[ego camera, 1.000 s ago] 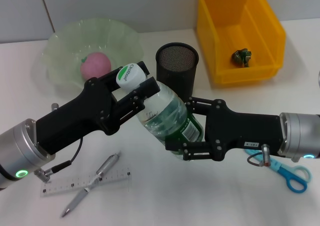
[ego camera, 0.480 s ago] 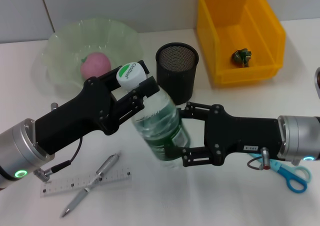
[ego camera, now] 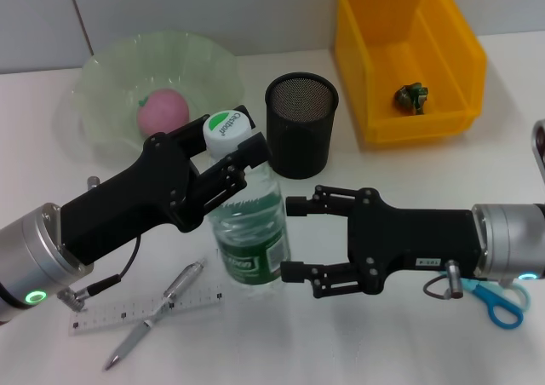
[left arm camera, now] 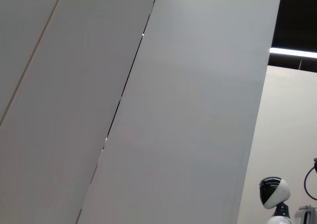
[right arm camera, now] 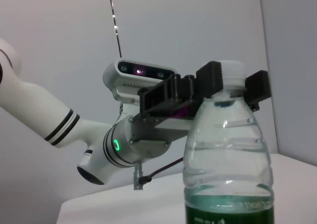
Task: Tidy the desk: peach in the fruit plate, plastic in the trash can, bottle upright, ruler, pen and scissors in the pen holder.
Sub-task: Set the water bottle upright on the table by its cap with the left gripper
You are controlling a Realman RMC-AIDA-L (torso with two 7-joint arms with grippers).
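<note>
While the water bottle [ego camera: 247, 232] stands upright at the centre of the head view, the left gripper [ego camera: 232, 151] clamps its white cap, and the right gripper [ego camera: 294, 240] sits just right of the bottle's body with its jaws spread wide and apart from it. Above sit the mesh pen holder [ego camera: 301, 125], the peach [ego camera: 163, 111] in the green fruit plate [ego camera: 111, 74], and the yellow trash can [ego camera: 426, 70]; the pen [ego camera: 157, 313] and ruler [ego camera: 145, 310] lie lower left, the scissors [ego camera: 494, 295] lower right. Across the right wrist view, the bottle [right arm camera: 228, 164] fills the lower right, its cap pinched by the left gripper [right arm camera: 233, 83]; the left wrist view shows mostly wall panels.
</note>
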